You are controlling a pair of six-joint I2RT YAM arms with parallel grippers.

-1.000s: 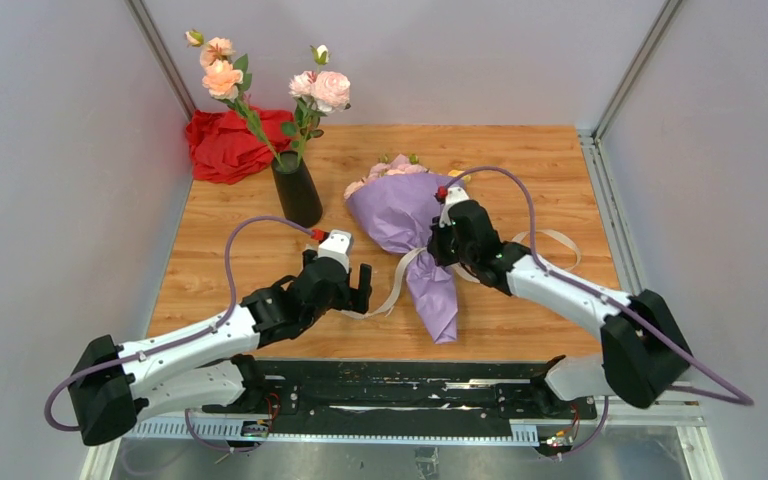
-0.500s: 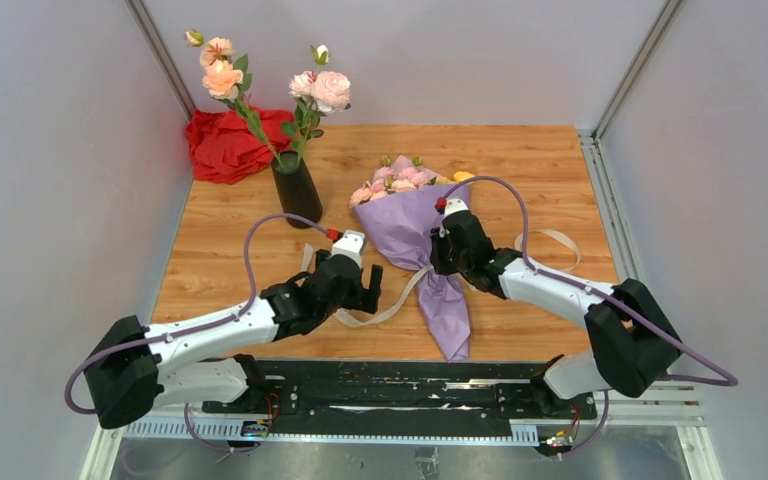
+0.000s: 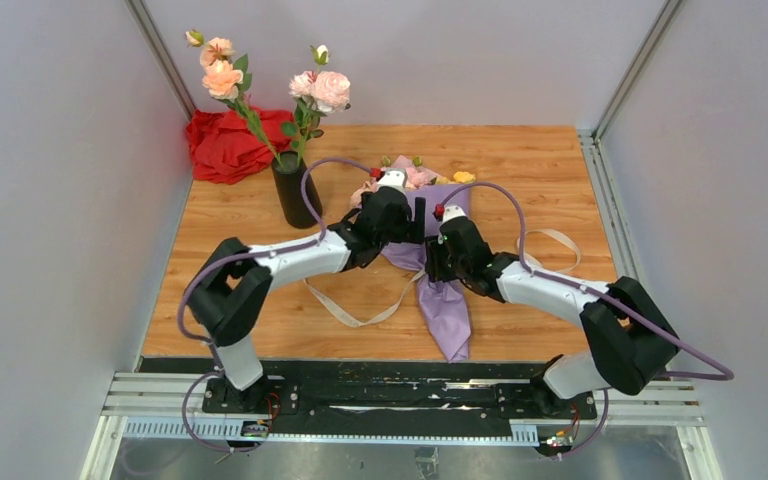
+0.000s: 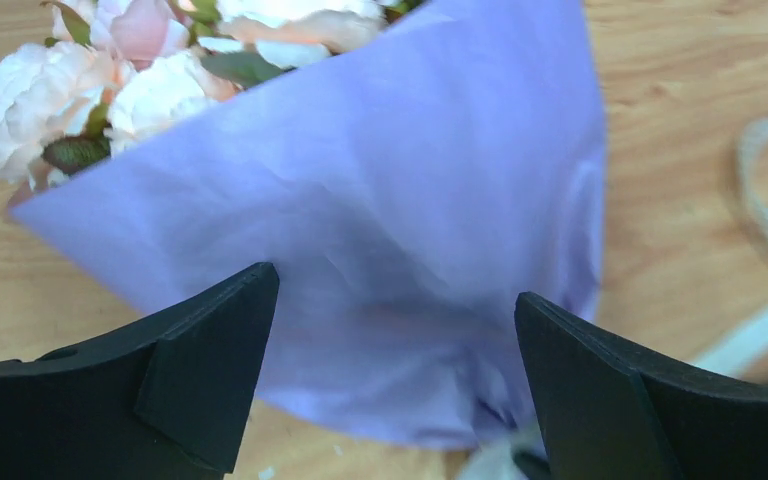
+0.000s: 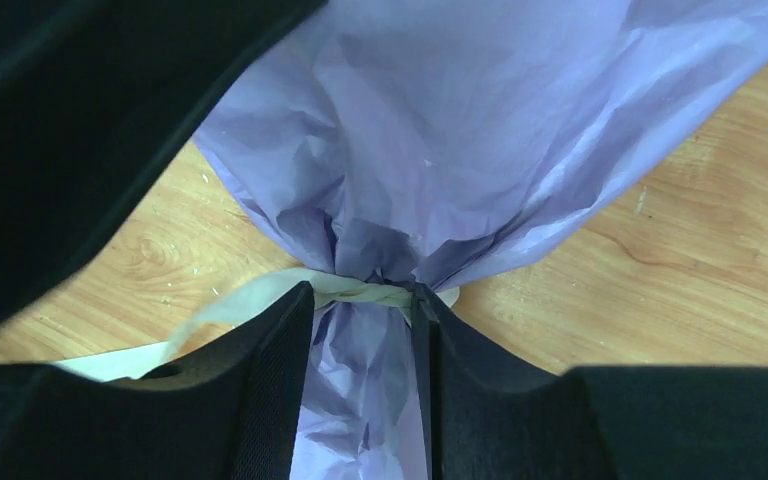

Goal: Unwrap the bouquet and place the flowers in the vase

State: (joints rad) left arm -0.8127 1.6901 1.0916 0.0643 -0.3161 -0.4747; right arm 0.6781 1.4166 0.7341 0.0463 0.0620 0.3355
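**Unwrapping stage: both arms over the bouquet (image 3: 447, 310), ribbon (image 3: 360, 315) not yet off**

The bouquet lies flat on the table (image 3: 240, 290), about mid-table. Its bloom end points to the far side and its pointed tail to the near edge. The flowers (image 3: 418, 177), small pink and yellow heads, peek out past the far rim of the lilac paper (image 4: 360, 200).

The vase (image 3: 295, 190) stands upright at far left, well apart from the bouquet. It already carries two taller roses (image 3: 222, 78). A red cloth (image 3: 222, 145) is heaped behind it.

The left tool (image 4: 392, 340) hangs over the broad upper part of the cone with its jaws spread wide. They hold nothing, and the paper shows between them.

The right tool (image 5: 363, 340) sits astride the pinched neck, just where the ribbon crosses. Its jaws are partly apart and the crumpled paper fills the gap. I cannot tell whether they press on the paper or merely flank it.

The ribbon is looped round the neck. Its loose tails trail over the table to the near left and to the right.

My reading is that the job is at the untying and opening step, early on. The paper is wrapped round the stems and nothing from this bunch is in the vase.

The next move probably calls for one tool to steady the cone. The other would then work the ribbon loop off the neck or pick up a free paper edge. A thin, soft sheet calls for a low, careful pinch. The likely risk is that the whole bundle drags across the table instead of opening.
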